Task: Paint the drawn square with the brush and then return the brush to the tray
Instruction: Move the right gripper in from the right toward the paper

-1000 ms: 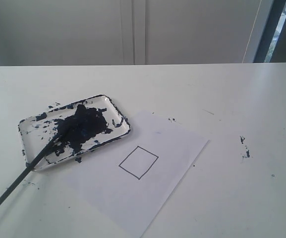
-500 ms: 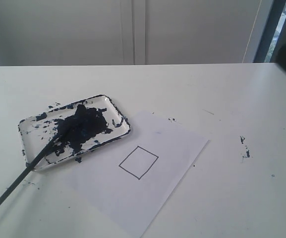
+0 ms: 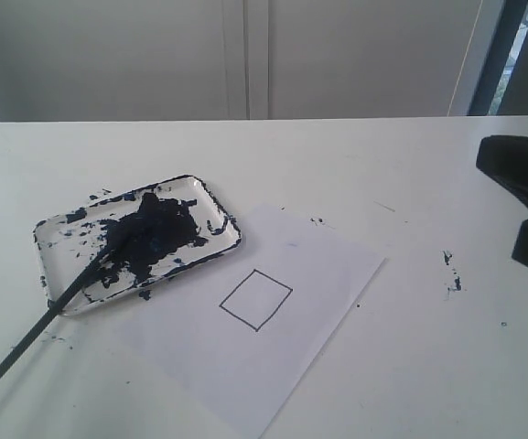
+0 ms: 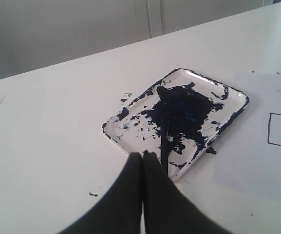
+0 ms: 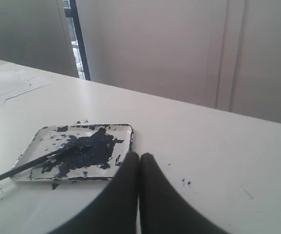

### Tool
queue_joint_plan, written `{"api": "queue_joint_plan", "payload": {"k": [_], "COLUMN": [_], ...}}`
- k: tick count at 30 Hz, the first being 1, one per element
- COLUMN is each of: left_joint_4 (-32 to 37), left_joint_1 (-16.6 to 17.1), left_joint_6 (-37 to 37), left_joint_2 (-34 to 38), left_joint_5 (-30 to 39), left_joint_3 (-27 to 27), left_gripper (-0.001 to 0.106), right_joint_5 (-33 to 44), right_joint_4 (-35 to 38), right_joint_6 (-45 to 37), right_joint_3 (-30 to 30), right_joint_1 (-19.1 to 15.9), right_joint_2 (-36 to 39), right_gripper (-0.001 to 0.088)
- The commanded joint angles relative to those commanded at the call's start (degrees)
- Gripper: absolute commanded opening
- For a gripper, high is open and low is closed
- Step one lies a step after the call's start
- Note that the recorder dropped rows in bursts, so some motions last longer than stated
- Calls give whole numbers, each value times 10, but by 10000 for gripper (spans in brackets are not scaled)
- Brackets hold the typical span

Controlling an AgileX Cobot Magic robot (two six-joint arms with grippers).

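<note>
White table [image 3: 382, 165], paint-smeared tray [image 3: 207, 203], pale wall [image 3: 108, 55]

1. White bench [image 3: 410, 174], with dark paint specks [image 3: 453, 282] toward its right side.
2. White paper sheet [image 3: 323, 274] lying flat on it, turned askew.
3. Pale panelled wall [image 3: 108, 55] behind, and a dark window frame [image 3: 490, 57] at far right.

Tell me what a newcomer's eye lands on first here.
The tray, smeared with dark blue-black paint, sits left of centre on the white table in the exterior view. The brush lies in it, handle jutting out over the rim. To the tray's right, on a paper sheet, the drawn square is an unpainted outline.
</note>
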Motion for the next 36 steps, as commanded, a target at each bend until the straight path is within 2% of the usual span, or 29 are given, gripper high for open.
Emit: {"api": "queue_joint_plan", "payload": {"k": [3,12,17,28,32,35,36], "left_joint_4": [0,0,2,2,2,2,2], "left_joint_1": [0,0,0,0,0,0,0], "left_joint_6": [-2,-2,1,1,1,1,1], "left_joint_2": [0,0,0,0,0,0,0], "left_joint_5": [23,32,31,30,30,30,30], "left_joint_3": [0,0,0,0,0,0,0], "left_gripper": [0,0,0,0,0,0,0], "right_joint_5": [0,-23,-33,34,83,135,172], "right_joint_4": [0,0,0,0,0,0,35], "right_joint_6": [-17,-83,-83,-71,-76,-146,-215], "right_joint_3": [0,0,0,0,-5,-7,-7], "right_joint_1": [0,0,0,0,0,0,0], "right_joint_2": [22,49,45,45,45,45,45], "right_gripper": [0,0,0,0,0,0,0]}}
